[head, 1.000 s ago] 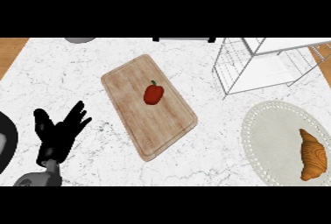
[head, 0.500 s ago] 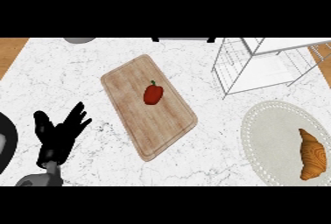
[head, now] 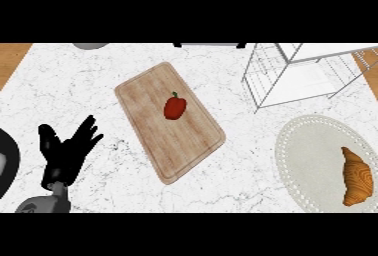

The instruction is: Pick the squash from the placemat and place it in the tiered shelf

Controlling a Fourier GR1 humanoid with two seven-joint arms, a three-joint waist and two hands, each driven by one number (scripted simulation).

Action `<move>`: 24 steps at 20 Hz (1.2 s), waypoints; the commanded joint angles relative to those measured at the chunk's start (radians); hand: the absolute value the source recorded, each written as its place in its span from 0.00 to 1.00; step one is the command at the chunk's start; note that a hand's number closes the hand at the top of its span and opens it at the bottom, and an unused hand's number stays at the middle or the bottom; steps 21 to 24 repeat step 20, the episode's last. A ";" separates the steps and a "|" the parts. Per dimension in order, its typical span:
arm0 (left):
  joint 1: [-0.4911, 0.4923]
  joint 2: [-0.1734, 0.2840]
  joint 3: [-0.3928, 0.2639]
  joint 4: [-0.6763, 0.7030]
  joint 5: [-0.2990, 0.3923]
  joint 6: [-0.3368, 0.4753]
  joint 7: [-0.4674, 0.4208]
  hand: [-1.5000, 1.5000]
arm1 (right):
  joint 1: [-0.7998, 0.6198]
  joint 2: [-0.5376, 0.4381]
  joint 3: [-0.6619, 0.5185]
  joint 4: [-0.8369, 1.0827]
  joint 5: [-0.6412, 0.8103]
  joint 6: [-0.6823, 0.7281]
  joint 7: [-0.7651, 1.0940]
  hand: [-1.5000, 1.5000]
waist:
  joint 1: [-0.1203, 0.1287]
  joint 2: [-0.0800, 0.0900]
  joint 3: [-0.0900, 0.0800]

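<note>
A small red vegetable with a dark stem, looking like a pepper [head: 175,107], lies on a wooden board [head: 184,145] in the middle of the counter. The white wire tiered shelf [head: 303,75] stands at the back right. My left hand [head: 65,155] rests open at the lower left, fingers pointing up, well to the left of the board and apart from it. My right hand does not show.
A cream placemat at the right holds the squash [head: 356,176]. A dark round object [head: 6,165] sits at the left edge, beside my left hand. A grey item [head: 90,46] shows at the back left. Wooden strips edge the marble counter.
</note>
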 commanded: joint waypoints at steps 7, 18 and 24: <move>-0.017 -0.007 0.006 0.034 0.005 -0.010 0.007 0.50 | 0.022 -0.169 -0.079 0.048 -0.014 -0.210 0.031 0.00 | 0.012 0.012 -0.002; 0.009 -0.004 0.003 0.005 0.002 -0.024 0.001 0.50 | 0.116 -0.425 -0.180 0.142 -0.106 0.044 0.033 0.00 | 0.022 0.016 0.000; -0.023 0.019 0.028 0.033 0.016 -0.035 0.016 0.50 | 0.166 -0.428 -0.190 0.154 -0.116 0.084 -0.016 0.00 | 0.019 0.019 0.001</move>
